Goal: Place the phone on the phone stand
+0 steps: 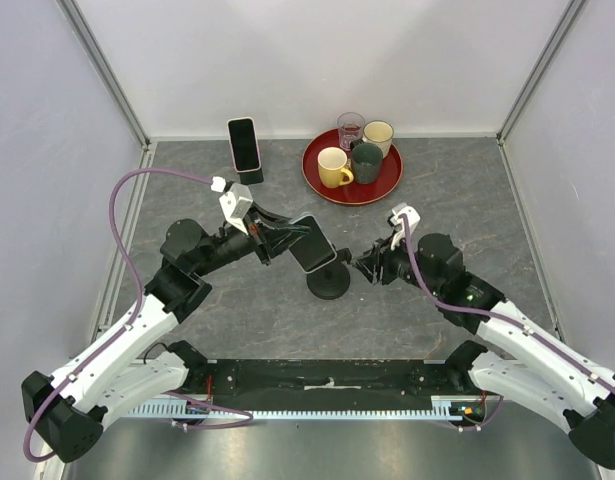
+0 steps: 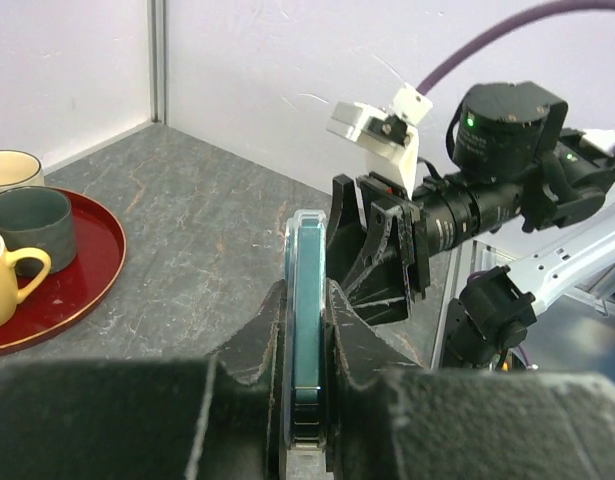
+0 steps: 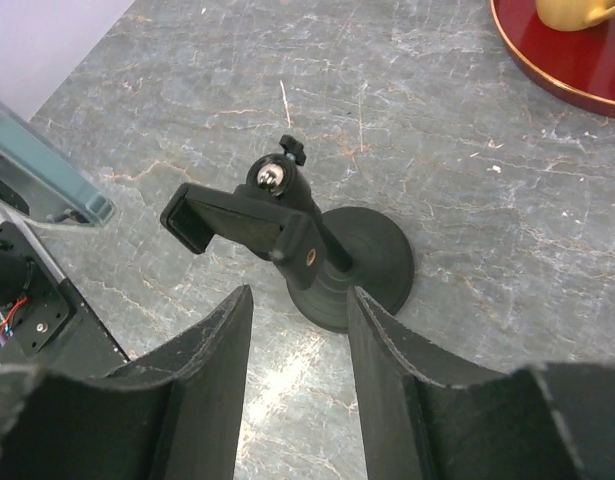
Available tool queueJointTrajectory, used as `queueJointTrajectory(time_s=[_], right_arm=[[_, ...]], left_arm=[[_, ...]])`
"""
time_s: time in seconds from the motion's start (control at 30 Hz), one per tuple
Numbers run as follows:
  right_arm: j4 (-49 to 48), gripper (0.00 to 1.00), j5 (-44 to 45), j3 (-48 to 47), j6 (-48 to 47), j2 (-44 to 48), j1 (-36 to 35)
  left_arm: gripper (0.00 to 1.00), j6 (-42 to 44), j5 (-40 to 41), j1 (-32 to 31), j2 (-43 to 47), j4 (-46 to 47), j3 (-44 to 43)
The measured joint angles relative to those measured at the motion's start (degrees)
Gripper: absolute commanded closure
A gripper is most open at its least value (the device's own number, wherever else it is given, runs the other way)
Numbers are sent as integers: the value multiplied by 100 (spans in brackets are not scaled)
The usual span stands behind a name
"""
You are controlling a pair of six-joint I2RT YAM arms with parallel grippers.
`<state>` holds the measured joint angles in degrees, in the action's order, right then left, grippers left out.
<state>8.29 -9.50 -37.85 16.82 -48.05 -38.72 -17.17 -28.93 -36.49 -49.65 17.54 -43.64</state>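
In the middle of the picture, the left jaws pinch the phone by its front and back, tilted beside the phone stand ready to slip in, while the right jaws sit spread nearby.

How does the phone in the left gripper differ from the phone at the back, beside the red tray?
The held phone is clamped by the jaws of the left gripper; the back phone rests on a stand. The held phone is tilted, the back phone nearly upright. The held phone's edge is teal, the back phone's pink. Both screens are dark.
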Motion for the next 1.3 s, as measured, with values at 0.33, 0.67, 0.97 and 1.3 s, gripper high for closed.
queueJointTrajectory(time_s=[0.33, 0.67, 0.97, 1.3], right_arm=[[-1375, 51, 1917, 988, 83, 125, -1266], [-2470, 53, 2514, 1392, -225, -17, -1394], [-2940, 59, 2594, 1460, -461, -299, -1421], [-3185, 69, 2590, 1460, -566, -514, -1432]], left_arm=[[98, -24, 48, 50, 94, 107, 98], [98, -107, 28, 81, 48, 109, 96], [98, -149, 13, 81, 0, 142, 96], [98, -192, -22, 87, -26, 201, 96]])
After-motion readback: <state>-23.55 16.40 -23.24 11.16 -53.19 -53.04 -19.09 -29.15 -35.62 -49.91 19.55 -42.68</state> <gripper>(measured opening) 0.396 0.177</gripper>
